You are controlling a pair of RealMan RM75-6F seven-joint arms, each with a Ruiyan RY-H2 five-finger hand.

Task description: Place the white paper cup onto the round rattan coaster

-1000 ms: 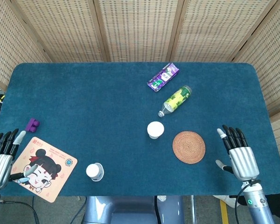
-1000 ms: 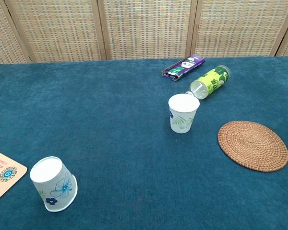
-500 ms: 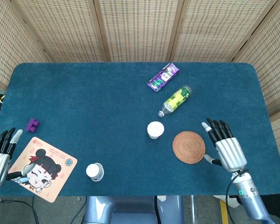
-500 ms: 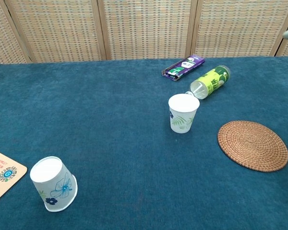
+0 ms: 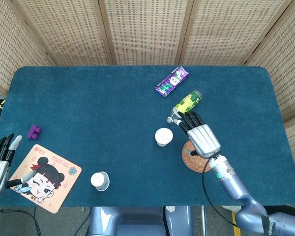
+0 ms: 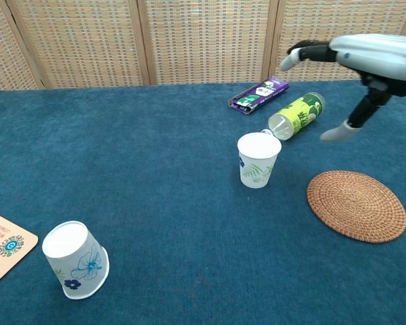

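White paper cup [image 6: 258, 159] upright on blue counter [image 5: 98, 113], just left of rattan coaster [image 6: 356, 204], not touching it. Right hand [image 5: 200, 136] raised above coaster, fingers [image 6: 303, 51] spread, holding nothing. Green bottle [image 6: 295, 116] lies behind cup. Left hand [image 5: 0, 161] at counter's near-left edge, fingers apart, empty

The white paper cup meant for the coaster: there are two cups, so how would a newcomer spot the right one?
Start at the round rattan coaster right of centre on the blue table. The white paper cup stands just left of it, upright, mouth open, with a green leaf print. The other cup, blue-flowered, sits upside down at the near left.
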